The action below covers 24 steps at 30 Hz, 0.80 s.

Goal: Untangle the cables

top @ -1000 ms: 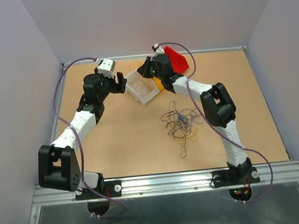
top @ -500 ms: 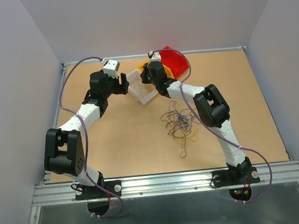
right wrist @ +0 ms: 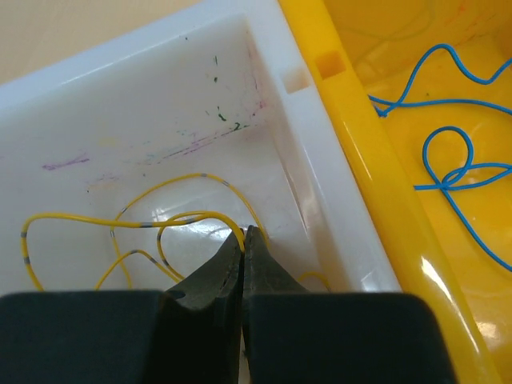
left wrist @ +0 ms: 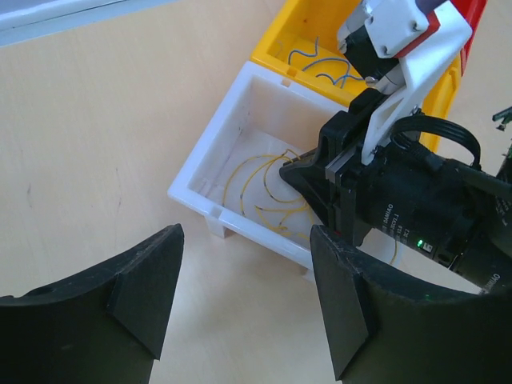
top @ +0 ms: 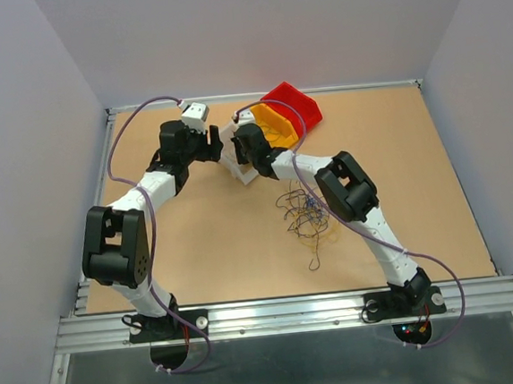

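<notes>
Right gripper [right wrist: 242, 234] had dropped into white bin [right wrist: 144, 96] by far edge, pinching yellow wire [right wrist: 192, 175] for sorting; left gripper [left wrist: 244, 272] spread.

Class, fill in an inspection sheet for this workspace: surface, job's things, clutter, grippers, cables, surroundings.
Surface: tan table, with a metal rail along its near edge.
Job's things: tangle of thin wires loose on the table; yellow wires in the white bin; blue wires in the yellow bin.
Clutter: red bin behind the yellow bin, contents hidden.
Grippers: left gripper open, holding nothing, beside the white bin. Right gripper shut, tips inside the white bin at a yellow wire; grip unclear.
Cables: lilac arm cables loop beside both arms.
Surroundings: grey walls on three sides.
</notes>
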Available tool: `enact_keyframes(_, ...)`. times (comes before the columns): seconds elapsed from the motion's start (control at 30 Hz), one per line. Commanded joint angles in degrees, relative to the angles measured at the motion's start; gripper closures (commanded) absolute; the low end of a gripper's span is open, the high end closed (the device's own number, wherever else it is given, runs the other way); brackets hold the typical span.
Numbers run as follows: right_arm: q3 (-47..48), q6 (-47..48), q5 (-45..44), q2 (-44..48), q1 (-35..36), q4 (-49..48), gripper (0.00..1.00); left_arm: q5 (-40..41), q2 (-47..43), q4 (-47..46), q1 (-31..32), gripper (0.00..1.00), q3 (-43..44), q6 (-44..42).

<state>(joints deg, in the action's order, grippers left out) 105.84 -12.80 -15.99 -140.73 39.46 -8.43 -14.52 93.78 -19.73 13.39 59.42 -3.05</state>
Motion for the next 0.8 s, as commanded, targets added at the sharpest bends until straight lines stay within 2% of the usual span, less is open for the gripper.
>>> enact_keyframes(0.0, 4.6, 2.3, 1.9, -1.3, -0.4, 5.3, 1.0, 1.4, -1.8, -2.0, -0.3, 0.24, 2.0, 0.3)
enact_keyframes(0.27, 1.3, 1.5, 8.3, 4.4, -0.1, 8.3, 0.99, 3.5, -4.2, -2.9, -0.2, 0.25, 0.8, 0.0)
enact_keyframes(0.5, -1.9, 2.5, 8.9, 10.4, 1.5, 10.0, 0.98, 4.3, -6.6, -3.0, -0.4, 0.22, -0.1, 0.3)
enact_keyframes(0.57, -1.6, 2.7, 8.3, 10.6, 1.6, 10.4, 0.92, 4.3, -7.2, -3.0, -0.6, 0.21, -0.2, 0.4)
enact_keyframes(0.6, -1.4, 2.6, 8.0, 10.6, 1.5, 10.5, 0.76, 4.2, -7.5, -3.0, -0.6, 0.21, -0.4, 0.3)
enact_keyframes(0.63, -1.3, 2.5, 7.5, 10.4, 1.5, 10.5, 0.72, 3.8, -7.6, -3.0, -0.6, 0.21, -0.5, 0.4)
enact_keyframes(0.77, 0.0, 2.7, 5.1, 10.1, 1.5, 10.8, 0.7, 3.3, -8.3, -3.4, -0.6, 0.2, -0.9, 0.0)
